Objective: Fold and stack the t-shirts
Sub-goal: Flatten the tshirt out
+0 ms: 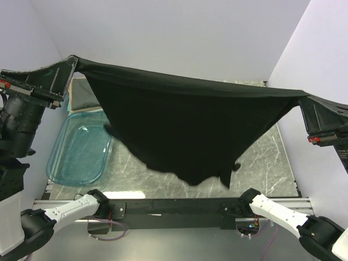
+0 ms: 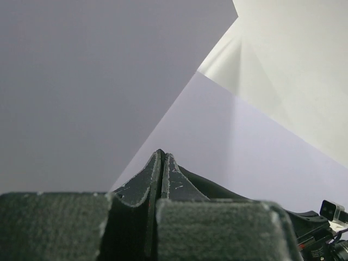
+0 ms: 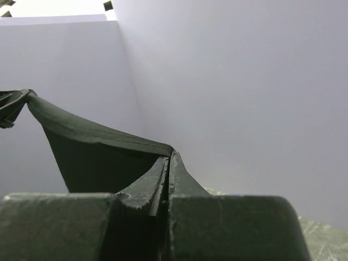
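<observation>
A plain black t-shirt point(image 1: 185, 130) hangs stretched in the air across the whole table, its upper edge pulled taut between my two grippers. My left gripper point(image 1: 73, 61) is shut on the shirt's upper left corner, high at the left. At the far right my right gripper point(image 1: 302, 98) is shut on the opposite corner. The cloth droops to a ragged point near the front middle. In the left wrist view the fingers point(image 2: 162, 163) are pressed together with black cloth point(image 2: 217, 190) trailing off right. The right wrist view shows the shirt's hem point(image 3: 98, 136) running left from my closed gripper point(image 3: 169, 157). A folded dark grey-green shirt point(image 1: 82, 93) lies at the back left.
A clear blue plastic tub point(image 1: 81, 149) sits on the left of the marble table point(image 1: 266, 160), partly behind the hanging cloth. White walls close in on the left, back and right. A black rail point(image 1: 174, 206) with the arm bases runs along the near edge.
</observation>
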